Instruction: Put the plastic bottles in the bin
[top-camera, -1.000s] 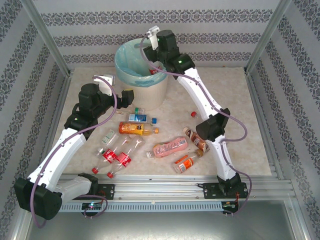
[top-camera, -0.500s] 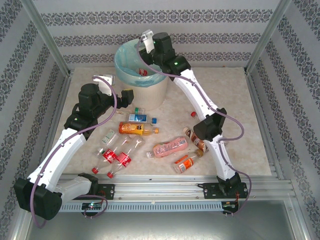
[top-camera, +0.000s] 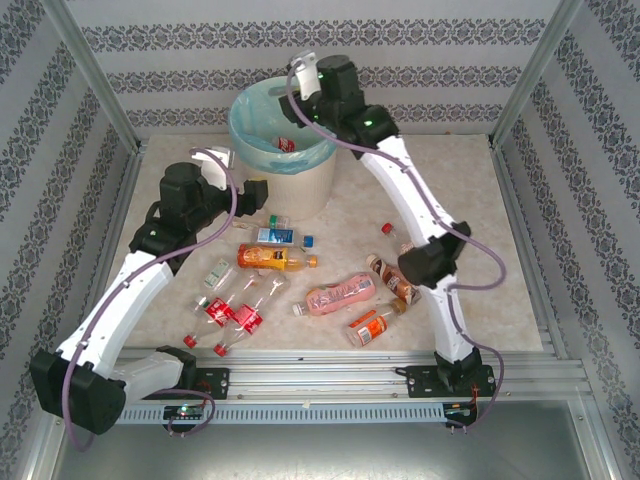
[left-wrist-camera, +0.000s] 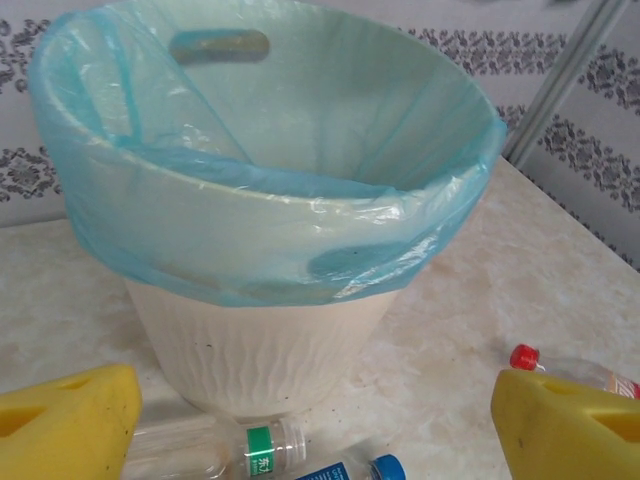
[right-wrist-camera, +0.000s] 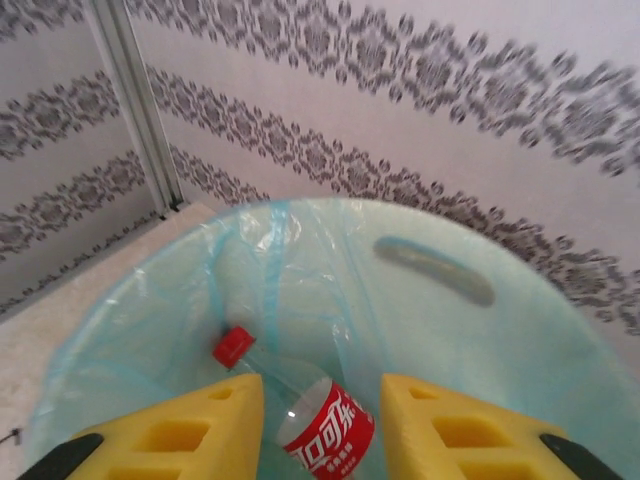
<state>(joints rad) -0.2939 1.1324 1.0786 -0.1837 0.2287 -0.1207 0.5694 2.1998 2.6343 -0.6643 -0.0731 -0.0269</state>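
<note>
The cream-white bin (top-camera: 285, 170) with its light blue liner stands at the back centre. My right gripper (top-camera: 298, 112) hovers over its mouth, open, fingers apart. Below it, inside the bin, lies a clear bottle (right-wrist-camera: 320, 425) with a red label and red cap, also visible in the top view (top-camera: 284, 145). My left gripper (top-camera: 258, 192) is open beside the bin's near wall (left-wrist-camera: 260, 350). Under it lie a clear green-labelled bottle (left-wrist-camera: 225, 450) and a blue-capped bottle (left-wrist-camera: 355, 470). Several more plastic bottles lie on the table, among them an orange one (top-camera: 275, 259) and a pink one (top-camera: 340, 296).
A brown bottle (top-camera: 388, 277) and a small orange bottle (top-camera: 372, 325) lie by the right arm's elbow. Two red-labelled bottles (top-camera: 228, 315) lie near the left arm. Blue cap (top-camera: 309, 241) on a bottle. A red-capped bottle (left-wrist-camera: 565, 368) lies right of the bin. Patterned walls and metal posts enclose the table.
The red-labelled bottle dropped out of my right gripper into the bin, and that gripper has since risen above the rim. My left arm shifted slightly towards the bin.
</note>
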